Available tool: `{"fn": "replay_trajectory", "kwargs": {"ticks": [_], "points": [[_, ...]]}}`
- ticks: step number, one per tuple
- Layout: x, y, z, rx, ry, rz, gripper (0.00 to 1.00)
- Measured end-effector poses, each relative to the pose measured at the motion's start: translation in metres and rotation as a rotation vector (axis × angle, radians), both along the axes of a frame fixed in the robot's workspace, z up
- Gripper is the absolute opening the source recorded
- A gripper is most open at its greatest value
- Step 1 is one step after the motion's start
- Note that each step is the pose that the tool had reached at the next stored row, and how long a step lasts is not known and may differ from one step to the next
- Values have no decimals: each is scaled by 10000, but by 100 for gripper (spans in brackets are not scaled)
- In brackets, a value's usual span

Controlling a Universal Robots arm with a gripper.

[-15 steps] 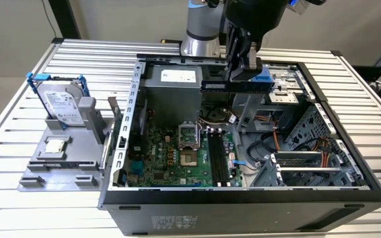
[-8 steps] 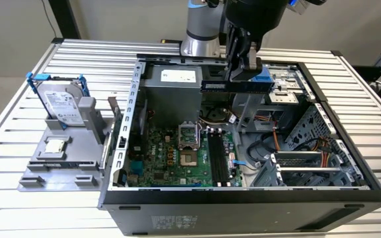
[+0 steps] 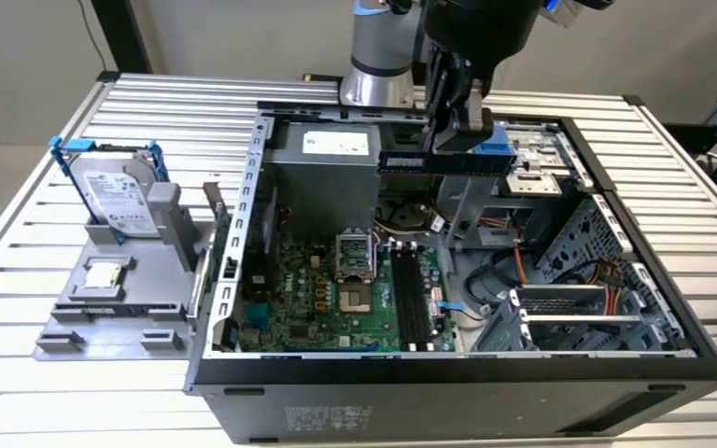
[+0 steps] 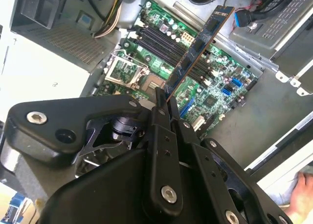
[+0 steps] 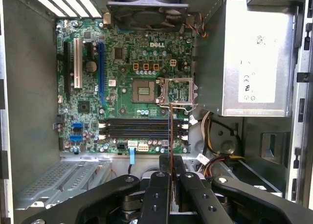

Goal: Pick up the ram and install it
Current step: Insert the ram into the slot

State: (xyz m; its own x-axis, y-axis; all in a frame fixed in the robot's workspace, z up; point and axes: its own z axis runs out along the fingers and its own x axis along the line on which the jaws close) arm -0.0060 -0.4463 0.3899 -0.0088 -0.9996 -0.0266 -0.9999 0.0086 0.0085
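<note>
1. Ram [image 3: 446, 161] hangs in the air, high over the open computer case [image 3: 458, 371]. It is about midway between the long sides of the case, and it touches nothing but the gripper.
2. The gripper [image 5: 170, 160] has its two fingers closed on the thin stick. They pinch its flat sides, as both wrist views show.
3. Down on the green board [image 5: 122, 62] lie the long black slots [image 5: 142, 128]. They look bare, and the ram is not in one yet.
4. The stick points across the slots, not along them. I think that if it went down like this, it would bump the slot walls and not go in.
5. The fingers seem to pinch only a small bit of the stick. It could tip or slip, and then one end would go in first and jam.
6. Loose wires [image 5: 215, 153] lie near one end of the slots. The stick could catch on them.
7. A push that is too hard or crooked could bend the board or snap the stick.
</note>
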Motion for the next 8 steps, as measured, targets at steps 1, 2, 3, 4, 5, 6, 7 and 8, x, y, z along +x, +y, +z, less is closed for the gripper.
{"fn": "replay_trajectory", "kwargs": {"ticks": [1,2,3,4,5,6,7,8], "points": [[0,0,0,1,0,-76,0],[0,0,0,1,0,-197,0],[0,0,0,1,0,-335,0],[0,0,0,0,0,-484,0],[0,0,0,0,0,-643,0],[0,0,0,0,0,-803,0],[0,0,0,1,0,-966,0],[0,0,-1,1,0,-1143,0]]}}
